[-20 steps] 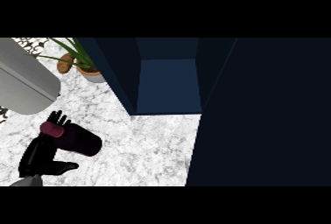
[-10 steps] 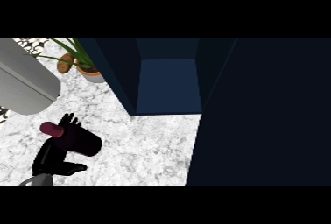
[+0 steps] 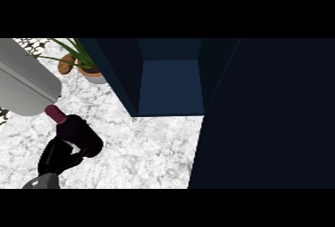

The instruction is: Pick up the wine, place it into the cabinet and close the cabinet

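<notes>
The wine [image 3: 77, 132] is a dark bottle with a maroon neck pointing up-left, at the view's lower left over the marble counter [image 3: 144, 150]. My left hand [image 3: 60, 156] is curled round the bottle's lower end from below, and its grey forearm enters at the bottom edge. The dark blue cabinet [image 3: 169, 84] stands open at the upper middle, to the right of the bottle and apart from it. Its door [image 3: 268, 115] fills the right side of the view. My right hand does not show.
A thick grey object stands in the upper left corner, just above the bottle's neck. A potted plant [image 3: 88, 71] with long green leaves stands at the back, beside the cabinet's left wall.
The hand's spread fingers have closed round the bottle. The hand has shifted slightly right, and the bottle's neck has swung up and now shows clear of the fingers.
</notes>
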You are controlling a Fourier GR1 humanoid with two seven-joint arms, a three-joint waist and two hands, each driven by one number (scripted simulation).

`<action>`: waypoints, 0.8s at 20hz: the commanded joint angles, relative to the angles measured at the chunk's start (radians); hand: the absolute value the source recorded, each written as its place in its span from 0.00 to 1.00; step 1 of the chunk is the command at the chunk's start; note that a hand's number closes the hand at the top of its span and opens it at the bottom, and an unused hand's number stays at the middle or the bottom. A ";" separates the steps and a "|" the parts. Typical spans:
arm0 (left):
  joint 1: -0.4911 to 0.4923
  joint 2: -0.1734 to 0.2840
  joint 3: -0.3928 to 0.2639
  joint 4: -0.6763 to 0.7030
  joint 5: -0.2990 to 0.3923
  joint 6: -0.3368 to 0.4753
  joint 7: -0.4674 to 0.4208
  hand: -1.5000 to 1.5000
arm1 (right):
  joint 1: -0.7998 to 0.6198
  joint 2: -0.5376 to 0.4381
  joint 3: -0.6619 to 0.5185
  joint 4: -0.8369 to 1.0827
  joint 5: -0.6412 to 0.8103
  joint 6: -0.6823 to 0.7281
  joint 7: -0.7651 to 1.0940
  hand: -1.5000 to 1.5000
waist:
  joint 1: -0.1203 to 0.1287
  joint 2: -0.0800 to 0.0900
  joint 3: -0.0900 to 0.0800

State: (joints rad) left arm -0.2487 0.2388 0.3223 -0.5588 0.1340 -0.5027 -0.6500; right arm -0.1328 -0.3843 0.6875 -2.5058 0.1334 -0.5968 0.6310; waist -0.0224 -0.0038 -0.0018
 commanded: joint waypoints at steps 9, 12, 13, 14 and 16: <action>0.021 -0.002 -0.039 -0.015 -0.044 0.039 -0.164 1.00 | 0.066 -0.053 0.049 -0.204 0.121 -0.023 0.065 0.00 | 0.003 -0.002 0.000; 0.028 -0.084 -0.080 -0.090 -0.068 0.141 -0.165 1.00 | 0.086 -0.047 0.052 -0.144 0.107 -0.022 -0.008 0.00 | 0.010 -0.001 0.001; 0.092 -0.124 -0.116 -0.131 -0.098 0.162 -0.211 1.00 | 0.072 -0.061 0.005 -0.160 0.059 -0.018 -0.004 0.00 | 0.014 -0.002 0.002; 0.048 -0.117 -0.116 -0.149 -0.098 0.193 -0.159 1.00 | 0.055 -0.066 -0.010 -0.201 0.070 -0.028 0.060 0.00 | 0.010 -0.003 0.001; 0.133 -0.143 -0.137 -0.163 -0.112 0.188 -0.227 1.00 | 0.115 -0.084 0.047 -0.195 0.093 -0.024 -0.010 0.00 | 0.009 -0.003 0.001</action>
State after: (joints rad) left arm -0.1867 0.1454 0.2309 -0.6984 0.0586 -0.3259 -0.8074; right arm -0.0990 -0.4317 0.6929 -2.5061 0.1231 -0.6234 0.5817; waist -0.0113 -0.0088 0.0030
